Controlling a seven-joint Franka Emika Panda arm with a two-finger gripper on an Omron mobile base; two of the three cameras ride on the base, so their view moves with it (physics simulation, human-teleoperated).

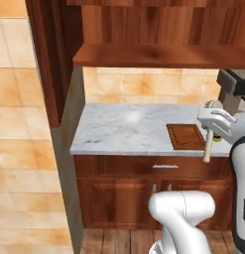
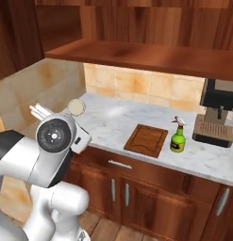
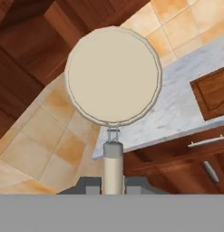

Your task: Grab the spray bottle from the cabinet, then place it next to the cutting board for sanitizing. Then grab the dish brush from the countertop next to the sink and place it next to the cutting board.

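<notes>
Now, gripper clamping dish brush, off countertop edge

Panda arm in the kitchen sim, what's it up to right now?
The gripper is shut on the dish brush, held by its handle in the air in front of the countertop. The spray bottle already stands right beside the cutting board, so the brush is the last item to deliver.
</notes>
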